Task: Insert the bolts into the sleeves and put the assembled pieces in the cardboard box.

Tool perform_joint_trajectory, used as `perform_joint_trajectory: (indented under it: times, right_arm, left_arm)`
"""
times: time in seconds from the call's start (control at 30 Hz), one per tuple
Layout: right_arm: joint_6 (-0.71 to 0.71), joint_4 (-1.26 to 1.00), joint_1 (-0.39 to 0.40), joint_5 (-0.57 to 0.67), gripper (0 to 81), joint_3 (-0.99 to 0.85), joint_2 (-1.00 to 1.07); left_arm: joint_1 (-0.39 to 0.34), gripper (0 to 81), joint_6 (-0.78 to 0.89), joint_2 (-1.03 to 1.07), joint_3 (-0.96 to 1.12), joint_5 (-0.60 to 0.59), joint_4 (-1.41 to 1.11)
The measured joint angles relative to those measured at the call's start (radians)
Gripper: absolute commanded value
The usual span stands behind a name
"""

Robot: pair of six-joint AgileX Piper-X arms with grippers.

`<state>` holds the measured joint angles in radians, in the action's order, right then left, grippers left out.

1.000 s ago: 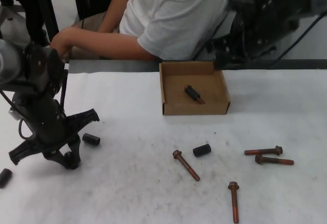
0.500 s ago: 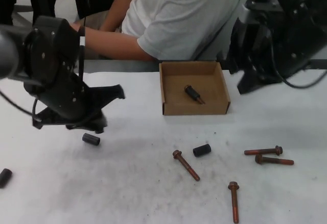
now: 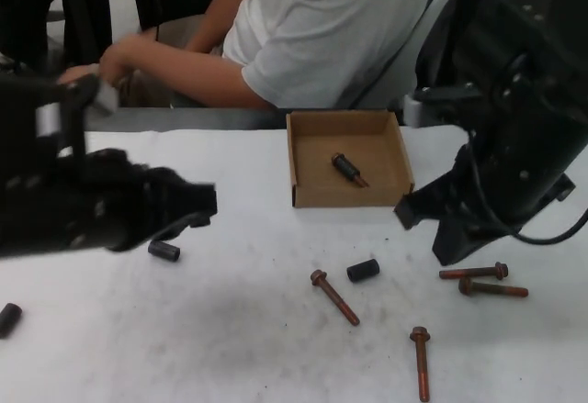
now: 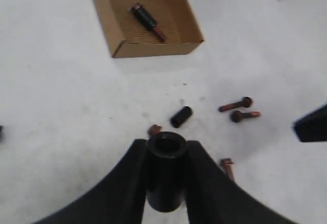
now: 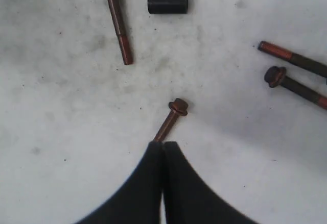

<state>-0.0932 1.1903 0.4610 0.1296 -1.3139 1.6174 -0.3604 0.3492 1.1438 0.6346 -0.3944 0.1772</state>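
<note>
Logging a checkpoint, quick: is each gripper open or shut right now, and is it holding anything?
Left gripper: closed on a black sleeve.
Right gripper: closed, holding nothing.

The cardboard box point(image 3: 352, 195) sat at the back of the bench, about the middle, with an assembled piece point(image 3: 348, 168) lying in it. In front of the box lay a middle sleeve point(image 3: 363, 270), a first bolt point(image 3: 334, 296) just to its left and a second bolt point(image 3: 421, 362) nearer the front edge. Off to the right lay a third bolt point(image 3: 473, 272), with a fourth bolt point(image 3: 493, 287) just in front of it. A left sleeve point(image 3: 163, 251) lay well to the left, and an edge sleeve point(image 3: 9, 318) farther left still. The left gripper point(image 4: 166, 150) had a gripped sleeve point(image 4: 165, 183) between its fingers.
</note>
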Motion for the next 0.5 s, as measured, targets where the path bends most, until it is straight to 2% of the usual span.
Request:
perform_joint_trajectory:
  times: [0.13,0.17,0.23,0.5]
  right_arm:
    - [-0.023,-0.009,0.060,-0.068,0.2,0.012,-0.006]
    - [-0.031,-0.011,0.062,-0.083,0.2,0.014,-0.007]
    - [-0.046,-0.052,0.083,-0.092,0.2,0.053,-0.033]
    - [-0.161,-0.189,0.115,-0.108,0.2,0.283,-0.160]
  left_arm:
    - [0.000,0.8,-0.013,-0.196,-0.087,-0.069,-0.031]
    - [0.000,0.8,-0.012,-0.329,-0.127,-0.084,-0.041]
    - [0.000,0.8,-0.006,-0.424,-0.148,-0.103,-0.041]
    - [0.000,0.8,0.003,-0.524,-0.151,-0.166,-0.035]
